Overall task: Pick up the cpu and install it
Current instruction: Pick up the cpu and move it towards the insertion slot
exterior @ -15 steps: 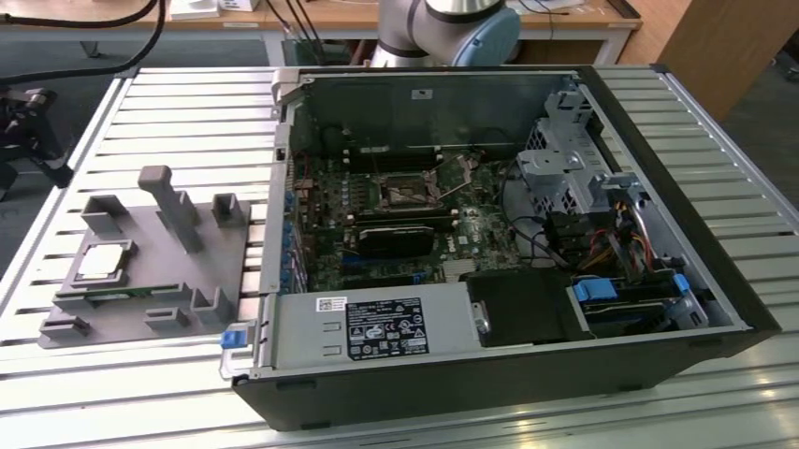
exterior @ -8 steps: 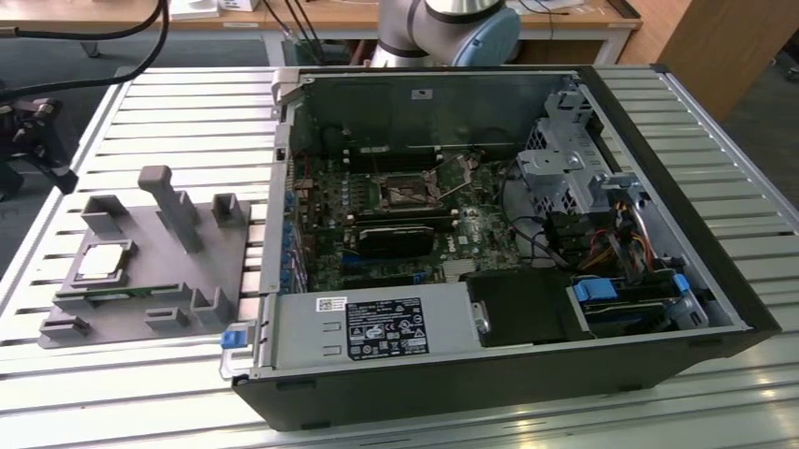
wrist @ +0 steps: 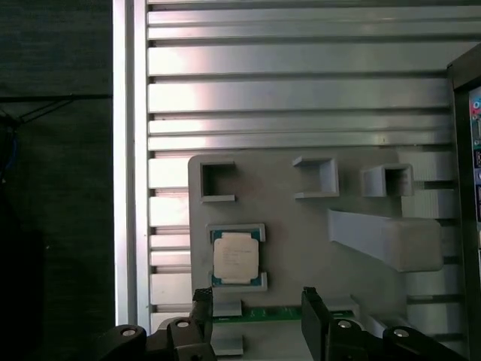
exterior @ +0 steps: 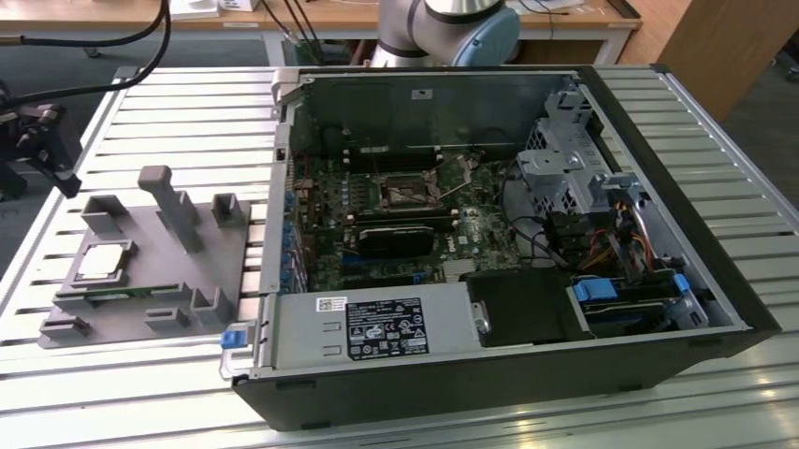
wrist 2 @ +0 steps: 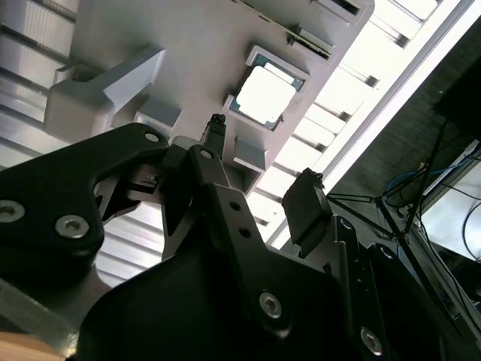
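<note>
The cpu (exterior: pixel 103 261) (wrist 2: pixel 264 96) (wrist: pixel 236 256) is a thin, flat square chip with a silvery-grey metal top and a green rim (the top glares bright in the second wrist view). It lies level, metal side up, seated in a shallow square recess of the grey fixture tray (exterior: pixel 156 271), toward the exterior view's left, not yet lifted.

A robotics lab or workshop bench: a slotted aluminium table (exterior: pixel 699 412) carries an opened desktop computer case (exterior: pixel 500 398) and, below the gripper (wrist: pixel 255 308), a grey fixture tray (wrist: pixel 301 241) with upright pegs; wooden workbenches (exterior: pixel 350 16) stand behind the robot arm's base (exterior: pixel 450 28) and loose black cables (exterior: pixel 160 23) run past the table's edge
</note>
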